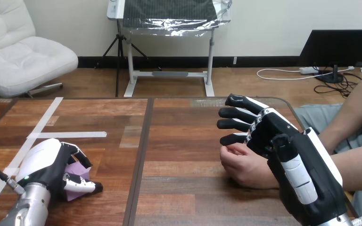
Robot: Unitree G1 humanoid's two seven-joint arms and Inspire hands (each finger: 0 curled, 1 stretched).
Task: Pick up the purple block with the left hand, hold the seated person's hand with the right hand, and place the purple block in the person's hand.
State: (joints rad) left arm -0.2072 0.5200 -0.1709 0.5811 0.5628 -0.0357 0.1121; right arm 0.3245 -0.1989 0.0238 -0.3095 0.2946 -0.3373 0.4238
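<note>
Lower left, your left hand (47,165) grips the purple block (76,169); your right hand (301,174) hangs unclenched over the person's hand (245,165), so lift and clasp next.

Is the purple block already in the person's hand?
No, the left hand is curled round the block, well apart from the person's hand.

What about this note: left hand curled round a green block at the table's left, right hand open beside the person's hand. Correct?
No: it is a purple block, not green. The head view shows the left hand curled round it at the left of the table, the right hand open beside the person's hand.
</note>
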